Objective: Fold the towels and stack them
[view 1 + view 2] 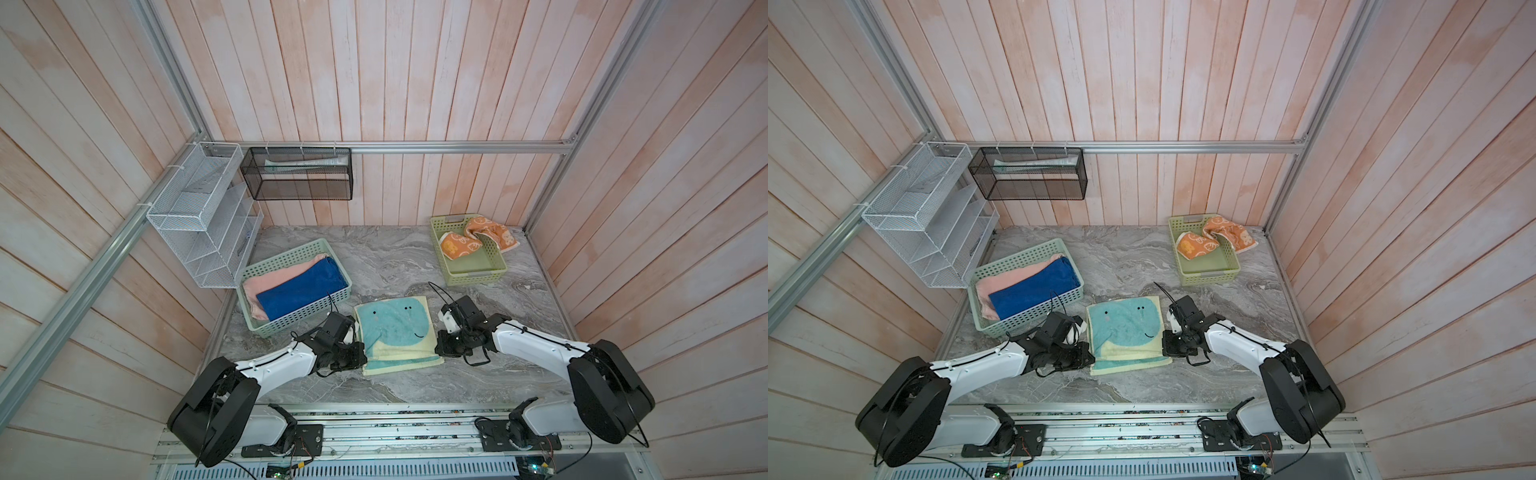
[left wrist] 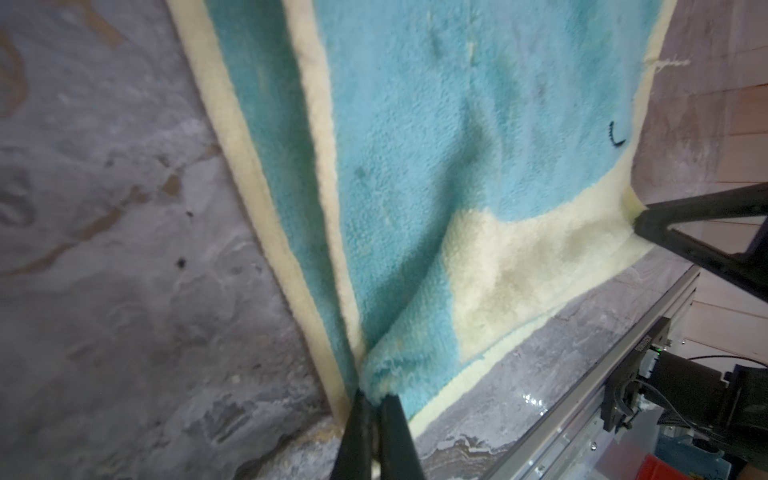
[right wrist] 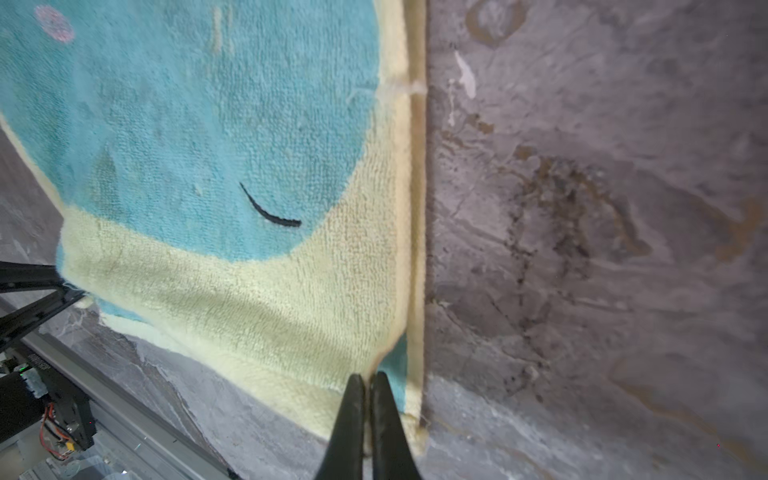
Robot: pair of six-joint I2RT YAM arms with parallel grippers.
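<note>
Now we are pinching the limp, light whale towel (image 1: pixel 395 328), lower centre in a top view, left hand (image 2: pixel 375 401) and right hand (image 3: pixel 368 380) clamped on its edges.

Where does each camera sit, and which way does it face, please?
Top views: high above the near edge, facing down toward the back wall; the left arm, right arm and whale towel on the table show.
Left wrist: on the left arm, facing along the shut left tool, which pinches the towel's upper layer.
Right wrist: on the right arm, facing along the shut right tool, pinching the opposite side.
Shared: both wrist views show the stitched smile and the opposite tool.
</note>
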